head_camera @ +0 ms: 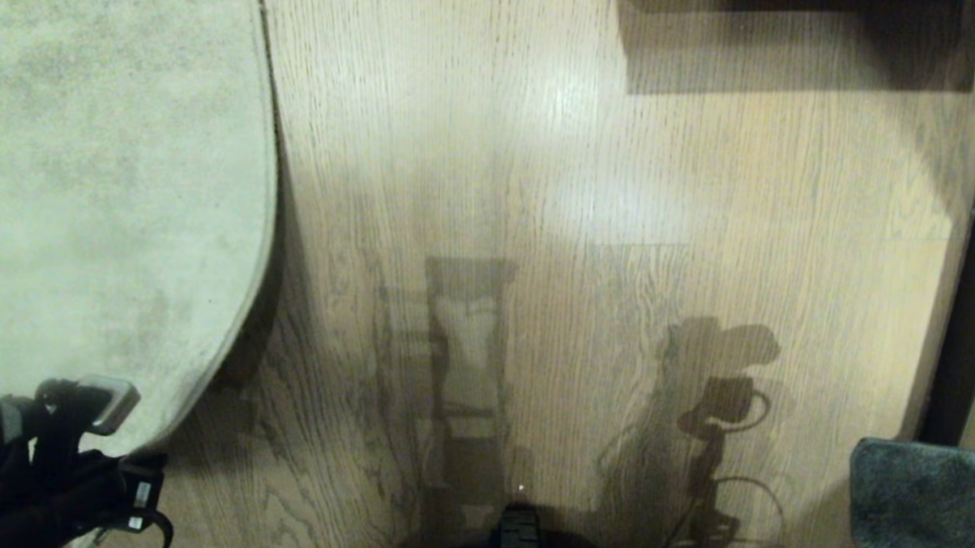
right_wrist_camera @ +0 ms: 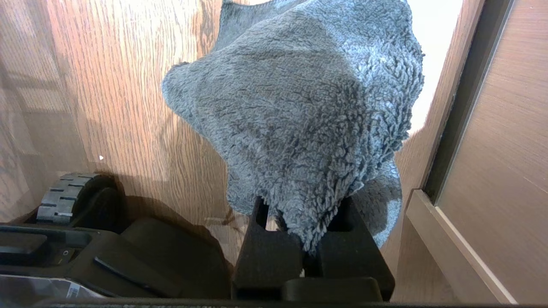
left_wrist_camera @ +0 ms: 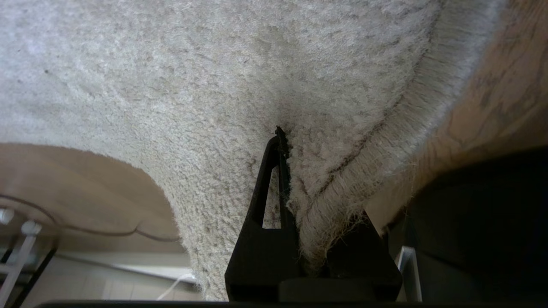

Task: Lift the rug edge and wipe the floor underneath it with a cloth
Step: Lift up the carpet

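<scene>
Two soft fabrics are each pinched by fingers: the pale, short-pile rug edge [left_wrist_camera: 364,171], with its fringed stitched border, and the shaggy grey-blue terry cloth [right_wrist_camera: 299,111]. The rug edge runs lengthwise away from the robot along the glossy wood-grain floor [head_camera: 586,229], its near corner raised and held by the left gripper [left_wrist_camera: 295,201]. The right gripper [right_wrist_camera: 310,252], fingers pressed on a cloth corner, holds it bunched at lower right, above the floor.
</scene>
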`<state>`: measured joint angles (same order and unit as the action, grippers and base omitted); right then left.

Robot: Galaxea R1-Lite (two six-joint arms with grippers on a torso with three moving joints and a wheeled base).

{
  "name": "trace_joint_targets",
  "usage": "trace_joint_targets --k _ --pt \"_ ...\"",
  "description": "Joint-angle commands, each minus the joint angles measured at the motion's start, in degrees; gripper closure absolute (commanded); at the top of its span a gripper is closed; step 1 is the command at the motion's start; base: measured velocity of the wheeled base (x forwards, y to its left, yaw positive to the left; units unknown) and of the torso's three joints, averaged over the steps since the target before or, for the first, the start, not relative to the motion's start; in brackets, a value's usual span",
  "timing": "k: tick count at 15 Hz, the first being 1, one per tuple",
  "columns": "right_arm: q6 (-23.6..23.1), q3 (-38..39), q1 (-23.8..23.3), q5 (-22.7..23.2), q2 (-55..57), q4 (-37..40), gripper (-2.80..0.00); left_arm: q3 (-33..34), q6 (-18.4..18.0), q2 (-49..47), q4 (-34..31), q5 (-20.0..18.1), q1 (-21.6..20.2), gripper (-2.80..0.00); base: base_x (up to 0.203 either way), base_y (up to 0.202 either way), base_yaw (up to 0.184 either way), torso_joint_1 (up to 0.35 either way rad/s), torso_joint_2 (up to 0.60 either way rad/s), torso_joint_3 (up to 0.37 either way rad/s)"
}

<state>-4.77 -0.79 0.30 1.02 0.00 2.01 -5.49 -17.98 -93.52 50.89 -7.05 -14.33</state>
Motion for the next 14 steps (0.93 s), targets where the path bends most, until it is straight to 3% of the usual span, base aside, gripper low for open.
trace_joint_targets --k 1,3,5,10,14 --pt "0.0 0.0 0.0 0.0 0.1 0.0 0.00 -5.1 -1.1 7.8 -13.6 -0.1 -1.0 0.00 0.000 0.000 0.000 0.000 0.00 0.000" --pt "0.0 0.0 0.0 0.0 0.0 0.0 0.00 -11.8 -6.1 11.5 -29.0 -0.6 -3.7 0.00 0.000 0.000 0.000 0.000 0.00 0.000" --pt "-0.1 0.0 0.0 0.0 0.0 0.0 0.00 -16.1 -14.8 12.9 -38.5 -4.1 -9.1 0.00 0.000 0.000 0.000 0.000 0.00 0.000" --pt "0.0 0.0 0.0 0.0 0.0 0.0 0.00 -15.8 -23.2 13.3 -39.7 -6.8 -15.2 0.00 0.000 0.000 0.000 0.000 0.00 0.000" --pt "-0.1 0.0 0.0 0.0 0.0 0.0 0.00 -16.3 -24.4 13.6 -39.8 -12.4 -18.7 0.00 0.000 0.000 0.000 0.000 0.00 0.000"
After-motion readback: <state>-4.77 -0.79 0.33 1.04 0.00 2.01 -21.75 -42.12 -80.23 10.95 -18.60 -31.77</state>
